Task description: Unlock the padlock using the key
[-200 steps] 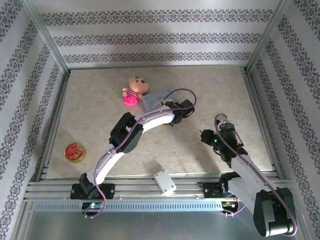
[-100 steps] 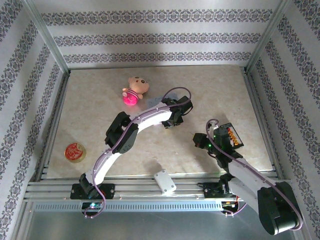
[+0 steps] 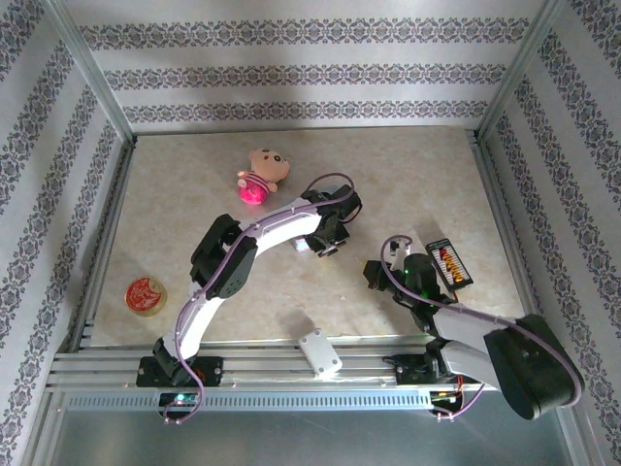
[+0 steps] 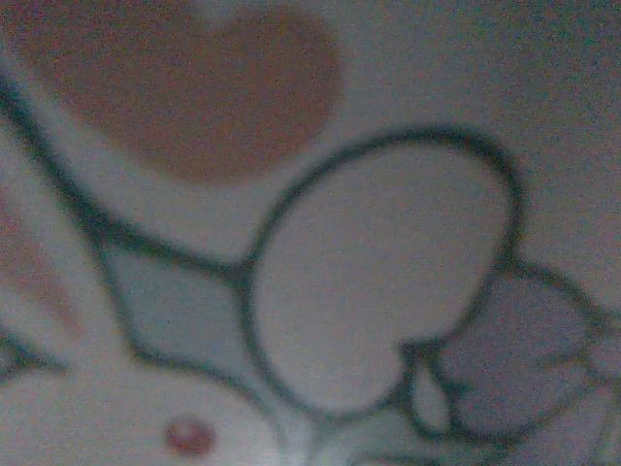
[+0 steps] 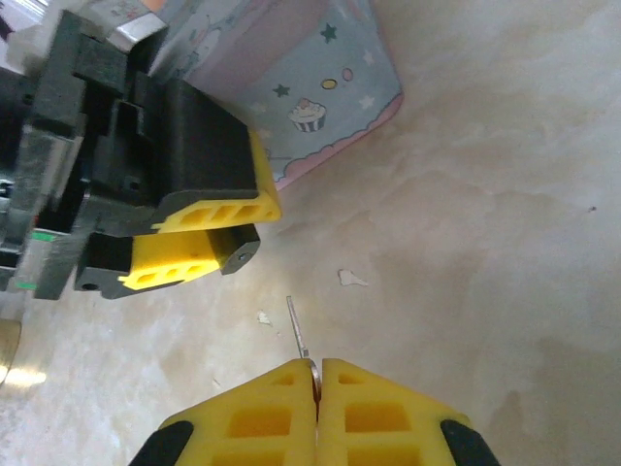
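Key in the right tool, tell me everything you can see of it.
The key is a thin, pale metal sliver, seen almost edge-on in the right wrist view. Its blade sticks out from between the shut yellow fingertips of the right tool, leaning slightly left and aimed toward the left tool. The head is hidden inside the grip, apart from a small rounded bit at the pinch. Any teeth are too small to make out. The free end touches nothing I can see, with the marbled tabletop behind it.
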Action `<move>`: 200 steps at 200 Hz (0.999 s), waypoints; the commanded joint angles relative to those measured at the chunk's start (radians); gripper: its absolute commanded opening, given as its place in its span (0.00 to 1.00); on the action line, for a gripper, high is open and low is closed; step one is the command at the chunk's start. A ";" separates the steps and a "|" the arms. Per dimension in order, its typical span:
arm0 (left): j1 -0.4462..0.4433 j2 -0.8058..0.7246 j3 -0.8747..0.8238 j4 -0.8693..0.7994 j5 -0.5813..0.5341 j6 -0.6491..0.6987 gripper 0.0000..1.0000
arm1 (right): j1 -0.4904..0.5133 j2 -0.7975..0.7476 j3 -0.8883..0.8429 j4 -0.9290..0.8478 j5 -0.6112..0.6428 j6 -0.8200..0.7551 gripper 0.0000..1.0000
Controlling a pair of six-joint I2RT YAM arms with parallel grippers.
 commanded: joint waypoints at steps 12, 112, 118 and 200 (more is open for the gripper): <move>0.020 -0.049 -0.021 0.031 0.014 -0.054 0.24 | 0.017 0.165 0.001 0.279 -0.016 0.029 0.00; 0.049 -0.109 -0.078 0.060 -0.008 -0.075 0.23 | 0.104 0.564 0.082 0.712 -0.044 0.082 0.00; 0.051 -0.108 -0.082 0.059 -0.006 -0.078 0.23 | 0.104 0.558 0.082 0.703 -0.038 0.080 0.00; 0.056 -0.125 -0.111 0.090 0.002 -0.107 0.23 | 0.130 0.603 0.094 0.720 -0.015 0.089 0.00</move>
